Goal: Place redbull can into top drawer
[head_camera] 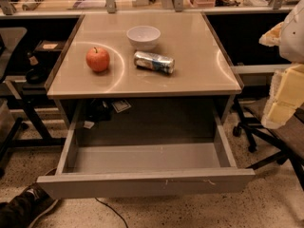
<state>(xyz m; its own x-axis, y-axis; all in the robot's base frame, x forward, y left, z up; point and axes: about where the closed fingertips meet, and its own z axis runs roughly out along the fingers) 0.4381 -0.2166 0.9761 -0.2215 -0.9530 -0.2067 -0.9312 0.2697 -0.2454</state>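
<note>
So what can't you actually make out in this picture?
All in the camera view:
The claw, at the right edge beside the table: largely cut off by the frame.
The redbull can, lying on the table: its lettering is too small to read.
The top drawer, pulled open: its front panel hides the floor just behind it.
Items under the table: too shadowed to identify.

Silver-blue redbull can (153, 61); maybe-yellow gripper (284, 98), right

Single camera, high front view, angled down over top drawer (142, 183) toward table (194, 77); tool (284, 96) at right edge
</note>
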